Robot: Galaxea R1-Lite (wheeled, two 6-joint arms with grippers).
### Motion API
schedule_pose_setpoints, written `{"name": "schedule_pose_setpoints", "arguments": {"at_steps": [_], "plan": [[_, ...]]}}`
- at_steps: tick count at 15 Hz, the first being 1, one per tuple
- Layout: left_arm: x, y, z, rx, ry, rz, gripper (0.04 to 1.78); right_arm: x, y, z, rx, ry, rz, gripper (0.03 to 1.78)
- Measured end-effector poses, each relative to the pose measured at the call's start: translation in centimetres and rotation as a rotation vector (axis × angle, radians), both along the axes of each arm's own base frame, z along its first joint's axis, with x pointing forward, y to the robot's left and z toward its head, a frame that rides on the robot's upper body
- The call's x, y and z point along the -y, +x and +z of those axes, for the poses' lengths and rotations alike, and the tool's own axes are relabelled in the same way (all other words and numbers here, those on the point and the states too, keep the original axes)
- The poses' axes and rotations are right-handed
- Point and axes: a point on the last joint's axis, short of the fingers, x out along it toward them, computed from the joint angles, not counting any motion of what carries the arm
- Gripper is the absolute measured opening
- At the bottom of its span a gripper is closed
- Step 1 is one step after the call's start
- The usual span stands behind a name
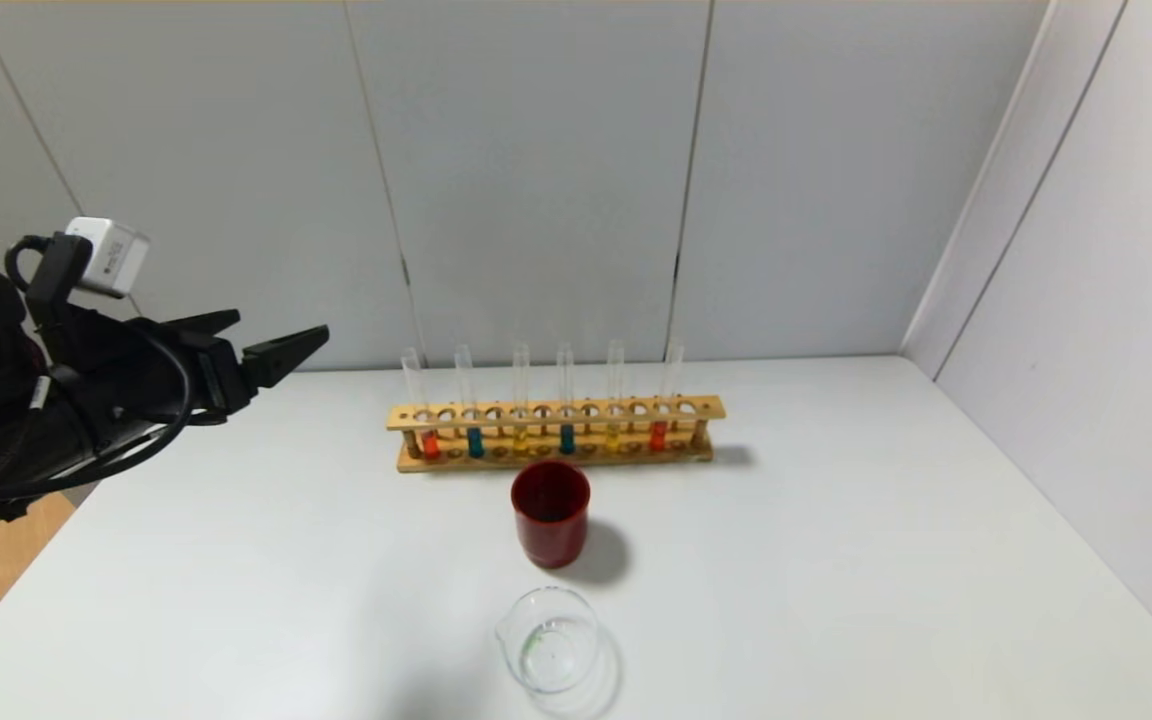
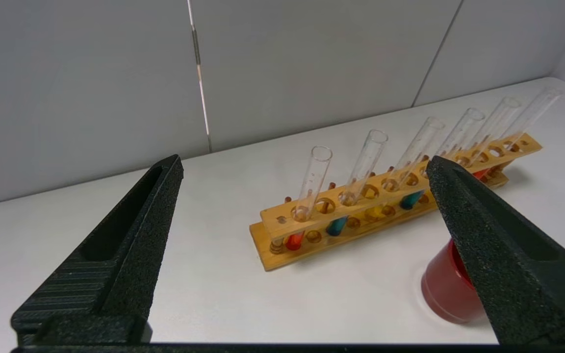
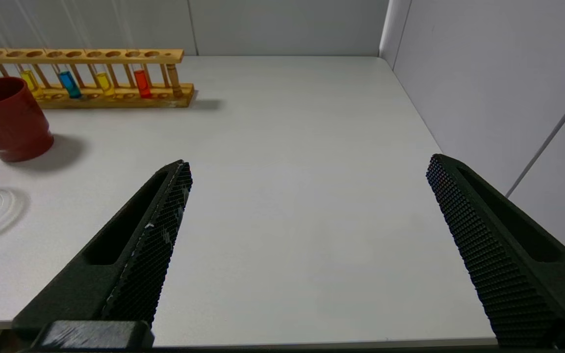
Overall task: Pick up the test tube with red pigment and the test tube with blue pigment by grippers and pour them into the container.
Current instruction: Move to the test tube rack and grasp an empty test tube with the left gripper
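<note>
- Left gripper (image 1: 271, 345) hovers at nine o'clock, above the table's (image 1: 886, 560) left edge, fingers spread wide and empty, nose aimed at the rack (image 1: 556, 412) — lining up for a grab, I'd say.
- Red-pigment tube (image 1: 430, 442) stands upright at the rack's left end, a blue-pigment tube (image 1: 475, 441) just beside it; another red (image 1: 658, 435) sits toward the right end, another blue (image 1: 566, 438) mid-rack.
- Container (image 1: 548, 640) waits at six o'clock, empty, behind it the dark red cup (image 1: 550, 512).
- Right gripper (image 3: 307, 196) hangs low off the table's right front, wide open, holding nothing.
</note>
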Motion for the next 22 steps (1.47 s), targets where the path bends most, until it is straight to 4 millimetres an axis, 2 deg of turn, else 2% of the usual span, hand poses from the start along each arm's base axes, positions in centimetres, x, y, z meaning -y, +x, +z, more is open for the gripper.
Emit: {"name": "schedule_pose_setpoints", "arguments": {"at_steps": [4,7,11,14,19,22], "plan": [[0.1,1.5,-1.8,-0.054,-0.001,-0.038,1.75,0.0,0.0,0.0,0.000,0.000,0.000,1.75],[0.0,2.3,-2.5,-0.077,-0.008,-0.130,1.75,0.0,0.0,0.0,0.000,0.000,0.000,1.75],[-0.1,3.4,-3.2,-0.096,-0.011,-0.155,1.75,0.0,0.0,0.0,0.000,0.000,0.000,1.75],[0.0,3.8,-4.0,-0.114,0.001,-0.170,1.75,0.0,0.0,0.0,0.000,0.000,0.000,1.75],[0.2,4.0,-5.4,-0.118,0.055,-0.306,1.75,0.0,0.0,0.0,0.000,0.000,0.000,1.75],[0.0,4.0,-5.8,-0.123,0.075,-0.289,1.75,0.0,0.0,0.0,0.000,0.000,0.000,1.75]]}}
